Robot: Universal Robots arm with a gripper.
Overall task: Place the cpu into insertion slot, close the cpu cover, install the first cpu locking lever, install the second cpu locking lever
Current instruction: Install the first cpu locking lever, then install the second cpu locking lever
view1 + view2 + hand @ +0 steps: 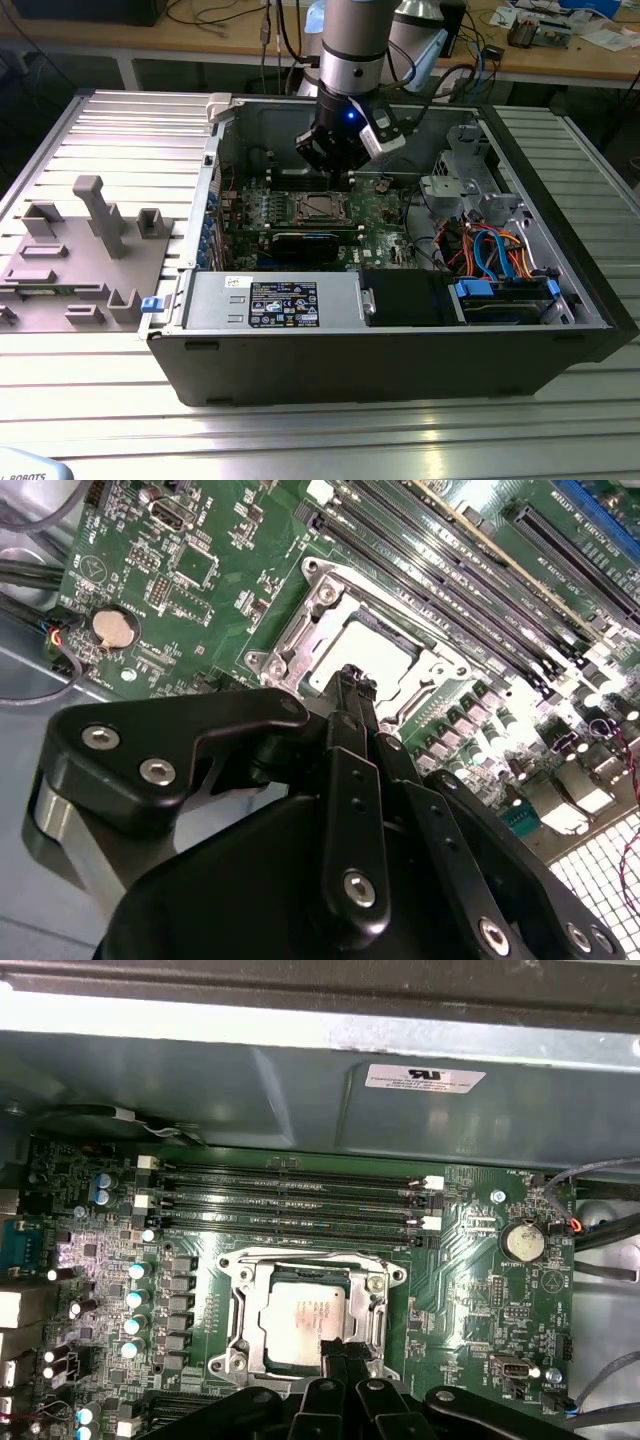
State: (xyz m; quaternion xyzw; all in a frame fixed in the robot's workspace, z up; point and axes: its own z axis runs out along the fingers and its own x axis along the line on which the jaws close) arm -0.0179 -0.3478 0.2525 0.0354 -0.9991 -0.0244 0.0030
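Black gripper [352,685] fingers pressed together — tips at the near edge of the cpu cover [375,1305], closed over the cpu [312,1317] seated in the insertion slot [320,207], mid-motherboard [480,1290].

Only "ROBOTS" legible, at the exterior view's bottom left corner: the power supply label [284,302] and case-wall sticker [425,1077] (both printed) stay unreadable.
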